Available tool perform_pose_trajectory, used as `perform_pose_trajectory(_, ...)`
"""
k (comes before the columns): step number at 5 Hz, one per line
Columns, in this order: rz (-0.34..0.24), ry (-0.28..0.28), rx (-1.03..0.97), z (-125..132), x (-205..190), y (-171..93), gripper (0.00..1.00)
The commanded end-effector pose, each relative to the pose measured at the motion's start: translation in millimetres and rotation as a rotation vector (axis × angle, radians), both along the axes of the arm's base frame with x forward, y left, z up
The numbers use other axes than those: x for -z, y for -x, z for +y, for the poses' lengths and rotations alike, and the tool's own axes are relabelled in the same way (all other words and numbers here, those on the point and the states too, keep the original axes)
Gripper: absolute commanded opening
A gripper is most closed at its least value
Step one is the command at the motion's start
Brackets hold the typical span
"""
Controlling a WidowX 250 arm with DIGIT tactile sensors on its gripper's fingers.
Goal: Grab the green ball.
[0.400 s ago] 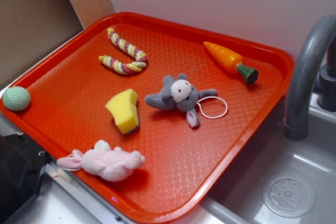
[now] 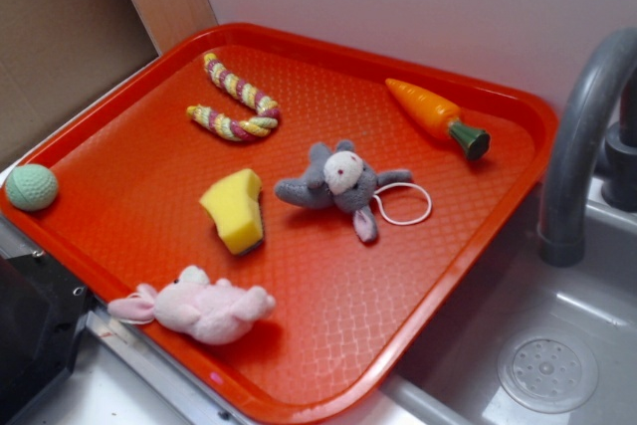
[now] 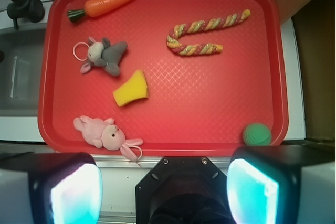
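Tray of red plastic with a textured floor, set beside a grey sink basin and faucet. The green ball, dimpled and pale mint, sits in one corner of the tray against the rim; in the wrist view it lies at the tray's near right corner, well apart from the other items. On the tray floor: a yellow sponge wedge near the centre, a grey plush mouse with a white loop beside it, a pink plush bunny near the front rim, a striped rope toy bent into a hook, and an orange toy carrot. The gripper hangs above the tray's near edge, its two fingers spread wide, holding nothing and touching nothing.
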State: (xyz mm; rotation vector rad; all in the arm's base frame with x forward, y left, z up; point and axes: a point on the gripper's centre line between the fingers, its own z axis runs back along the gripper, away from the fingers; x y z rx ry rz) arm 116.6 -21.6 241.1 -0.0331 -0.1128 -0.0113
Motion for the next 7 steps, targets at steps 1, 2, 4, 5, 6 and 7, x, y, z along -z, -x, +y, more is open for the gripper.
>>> perform_pose_trajectory(1, -0.009, -0.141, 0.328, 29, 21, 4, 1.0)
perform_pose_trajectory(2, 0.11, -0.188, 0.432, 47, 45, 9, 1.0)
perform_pose_trajectory(4, 0.161, -0.278, 0.463, 80, 92, -8, 1.0)
perform_pose_trajectory(5, 0.202, -0.313, 0.457, 104, 126, -12, 1.0)
perform_pose_trajectory(6, 0.273, -0.321, 0.482, 121, 157, -2, 1.0)
perform_pose_trajectory(7, 0.358, -0.281, 0.477, 130, 179, 11, 1.0)
